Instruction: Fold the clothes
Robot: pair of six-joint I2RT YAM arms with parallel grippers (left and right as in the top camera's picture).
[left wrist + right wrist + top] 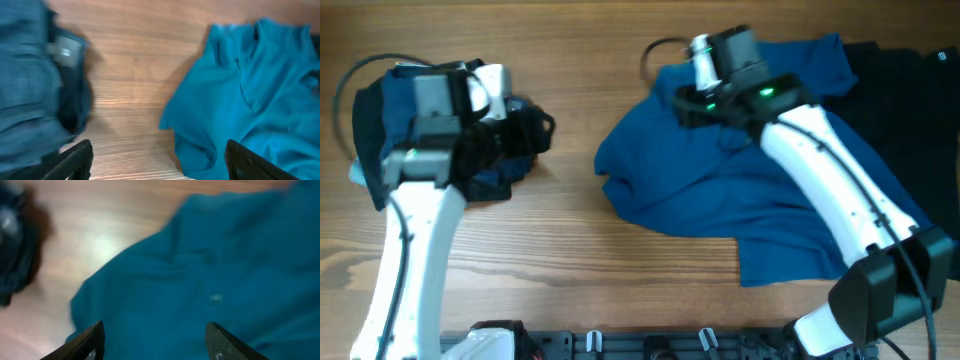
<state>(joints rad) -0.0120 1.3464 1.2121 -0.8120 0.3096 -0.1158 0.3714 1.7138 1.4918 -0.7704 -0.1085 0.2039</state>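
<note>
A large medium-blue shirt [720,190] lies crumpled on the wooden table at centre right; it also shows in the left wrist view [250,100] and the right wrist view [210,280]. A bundle of dark navy and blue clothes [500,160] lies at the left, under my left arm. My left gripper [520,130] is open and empty over the dark bundle; its fingers [157,160] frame bare wood. My right gripper [695,100] is open and empty above the blue shirt's upper part, with its fingers [155,342] over the cloth.
A black garment [910,110] lies at the far right, partly under the blue shirt. Bare wooden table [570,240] lies between the two piles. A dark rail with fittings [650,345] runs along the front edge.
</note>
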